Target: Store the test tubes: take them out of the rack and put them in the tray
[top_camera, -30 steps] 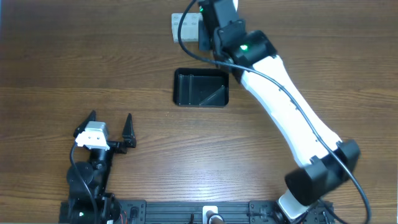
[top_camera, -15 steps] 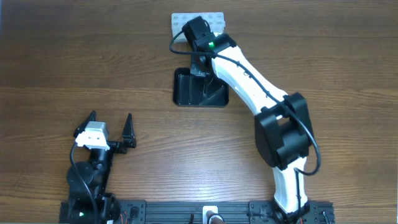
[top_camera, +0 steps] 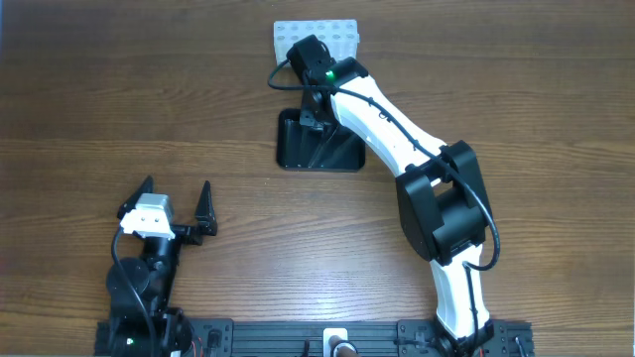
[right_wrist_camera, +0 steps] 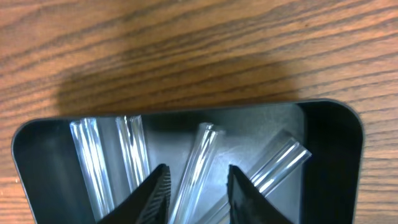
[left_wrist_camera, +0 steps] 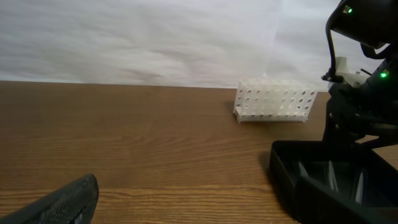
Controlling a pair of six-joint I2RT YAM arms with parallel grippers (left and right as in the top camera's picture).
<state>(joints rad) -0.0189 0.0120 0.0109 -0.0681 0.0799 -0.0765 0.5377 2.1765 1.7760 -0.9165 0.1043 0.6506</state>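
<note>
Over the black tray [right_wrist_camera: 336, 130], toward the far middle of the table [top_camera: 119, 89]: right gripper [right_wrist_camera: 197, 173] hangs low inside the rim, fingers apart. One glass tube [right_wrist_camera: 205, 140] lies slanted between them. It looks laid down rather than pinched, with a gap on either side. Three more test tubes [right_wrist_camera: 93, 162] rest on the tray floor, two side by side on one flank and one slanted on the other.

White rack [top_camera: 347, 30] stands just beyond the tray, apart from it. From the left wrist view no tube shows standing out of its holes, though from above the right arm covers part of it.

Left gripper [top_camera: 177, 184] sits near its own base, well apart from tray and rack, fingers spread wide, holding nothing.

Step in hand, by my reading: setting a tube into the tray, at the point of release. Next move calls for a straight lift clear of the rim without nudging the loose glass, then a check of the rack for any tube left. If there is none, the job looks done.

Writing: none legible on rack, tray or tubes. A green light [top_camera: 328, 75] glows on the right arm.
</note>
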